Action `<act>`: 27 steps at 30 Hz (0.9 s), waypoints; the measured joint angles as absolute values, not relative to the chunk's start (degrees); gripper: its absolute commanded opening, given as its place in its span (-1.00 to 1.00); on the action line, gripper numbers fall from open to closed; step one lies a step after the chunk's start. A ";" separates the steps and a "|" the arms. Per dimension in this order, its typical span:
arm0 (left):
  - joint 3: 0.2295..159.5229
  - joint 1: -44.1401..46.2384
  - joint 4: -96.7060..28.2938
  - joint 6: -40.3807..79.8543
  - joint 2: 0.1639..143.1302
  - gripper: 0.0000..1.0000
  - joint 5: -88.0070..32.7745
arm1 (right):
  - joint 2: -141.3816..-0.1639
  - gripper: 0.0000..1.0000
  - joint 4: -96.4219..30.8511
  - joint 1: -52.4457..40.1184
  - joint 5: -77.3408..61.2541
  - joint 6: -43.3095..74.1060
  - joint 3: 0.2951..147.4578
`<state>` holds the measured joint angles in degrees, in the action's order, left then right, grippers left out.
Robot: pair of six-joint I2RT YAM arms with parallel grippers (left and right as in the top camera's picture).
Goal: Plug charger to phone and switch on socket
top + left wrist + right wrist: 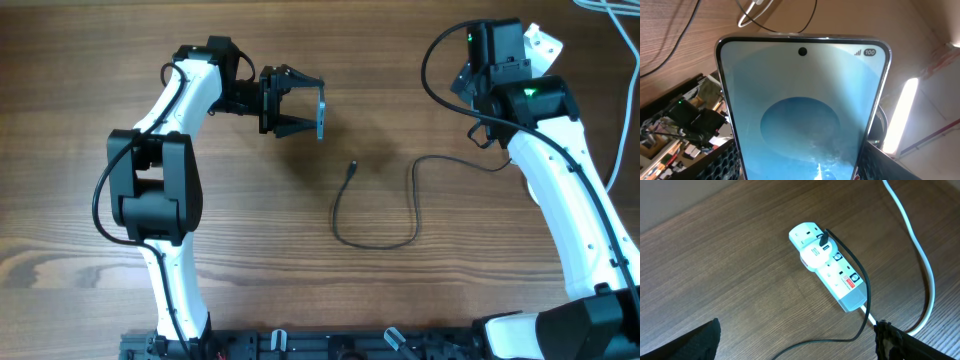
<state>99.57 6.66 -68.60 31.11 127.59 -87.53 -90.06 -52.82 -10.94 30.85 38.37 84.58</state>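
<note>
The left claw [310, 108] is squeezing the phone [321, 110] and holding it over the brown wooden table [250, 270], toward the back on the left side. From above, the phone is showing only its thin edge, standing between the two black fingers. In the left wrist view the phone [802, 110] is filling about half of the picture. Its screen is glowing blue and white, and a little black dot and the number 100 are sitting near its top edge. The charger [414, 205] is lying on the table in the middle, well apart from the phone. Its small black tip [352, 170] is touching nothing, and the thin black cable is looping down, round and back up, then running over to the right arm [560, 190]. The right claw [796, 330] is hanging wide apart with nothing in it, and its dark fingers [700, 340] are showing at the bottom corners of the right wrist view. The socket [827, 262] is lying flat on the table below that claw, at the back right corner. A white plug block [815, 256] is sitting in the socket, and the charger's thin cable is coming out of it. A thick white cord [920, 255] is running past on the right. The switches are looking too small to tell if they are on.
</note>
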 measured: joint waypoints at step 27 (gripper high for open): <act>99.57 6.66 -69.95 31.11 127.59 0.37 -87.57 | -90.06 1.00 -52.82 -10.94 30.87 38.37 84.58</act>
